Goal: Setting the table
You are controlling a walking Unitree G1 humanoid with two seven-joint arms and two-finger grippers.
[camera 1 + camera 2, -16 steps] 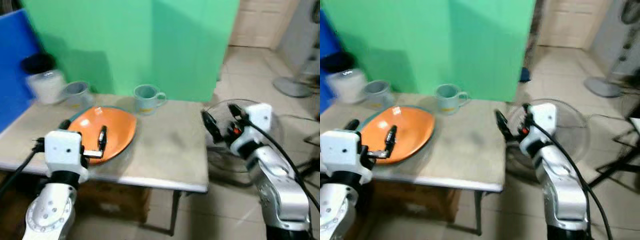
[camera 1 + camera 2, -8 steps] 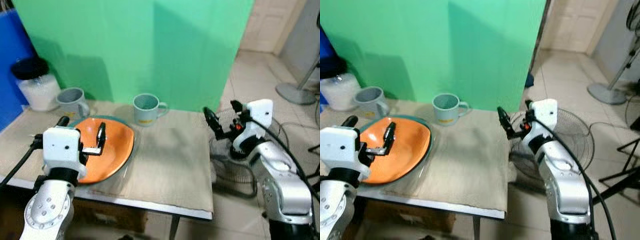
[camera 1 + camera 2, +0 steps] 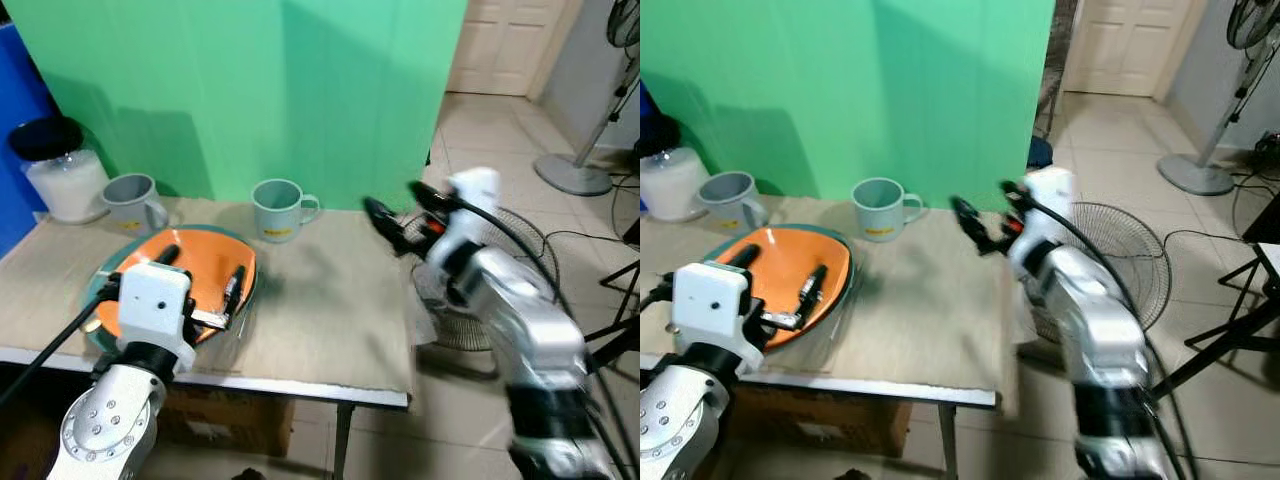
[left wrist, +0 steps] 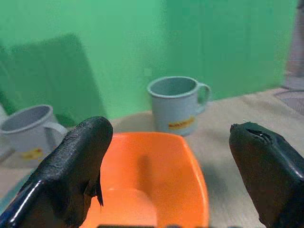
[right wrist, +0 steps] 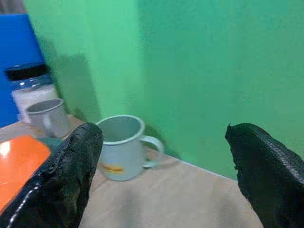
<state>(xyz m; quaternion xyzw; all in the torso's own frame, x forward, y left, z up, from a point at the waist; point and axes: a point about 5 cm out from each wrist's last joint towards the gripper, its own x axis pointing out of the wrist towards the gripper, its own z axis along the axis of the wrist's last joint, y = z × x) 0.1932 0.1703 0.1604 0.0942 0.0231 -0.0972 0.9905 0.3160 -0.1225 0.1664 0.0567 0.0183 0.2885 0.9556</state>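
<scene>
**Robot at a cloth-covered table with an orange plate and mugs**

A shallow orange plate (image 3: 190, 280) lies on the beige-clothed table (image 3: 330, 320). The left gripper (image 3: 200, 280) hovers over the plate, fingers spread wide. Behind the plate stand two grey-green enamel mugs (image 3: 278, 209), (image 3: 131, 201), and beside the farther one a black-lidded white jar (image 3: 62, 167). The right gripper (image 3: 395, 212), also open, hangs above the table's edge, right of the plate.
</scene>
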